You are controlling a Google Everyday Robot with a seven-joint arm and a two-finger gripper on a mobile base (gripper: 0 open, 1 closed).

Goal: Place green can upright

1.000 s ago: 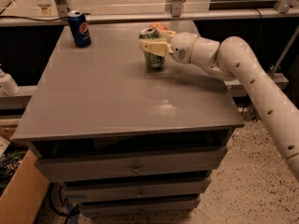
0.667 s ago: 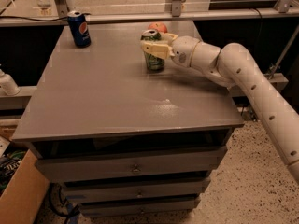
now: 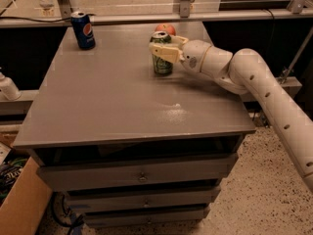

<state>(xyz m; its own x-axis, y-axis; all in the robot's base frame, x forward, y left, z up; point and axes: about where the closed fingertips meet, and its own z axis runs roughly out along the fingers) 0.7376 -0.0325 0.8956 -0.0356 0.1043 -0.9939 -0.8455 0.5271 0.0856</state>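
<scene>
The green can (image 3: 162,62) stands upright on the grey table (image 3: 112,102), toward the back right, its silver top facing up. My gripper (image 3: 165,48) comes in from the right and its two pale fingers (image 3: 159,53) sit on either side of the can's upper half, opening. The can's bottom rests on the tabletop. The white arm (image 3: 254,82) stretches off to the lower right.
A blue Pepsi can (image 3: 83,30) stands upright at the table's back left. A red apple (image 3: 166,29) lies just behind the green can. A white bottle (image 3: 7,87) is off the table's left side. A cardboard box (image 3: 19,204) sits on the floor at the left. Drawers (image 3: 142,175) are under the tabletop.
The green can stays upright at the same spot with the gripper around it. The arm has shifted only slightly.
</scene>
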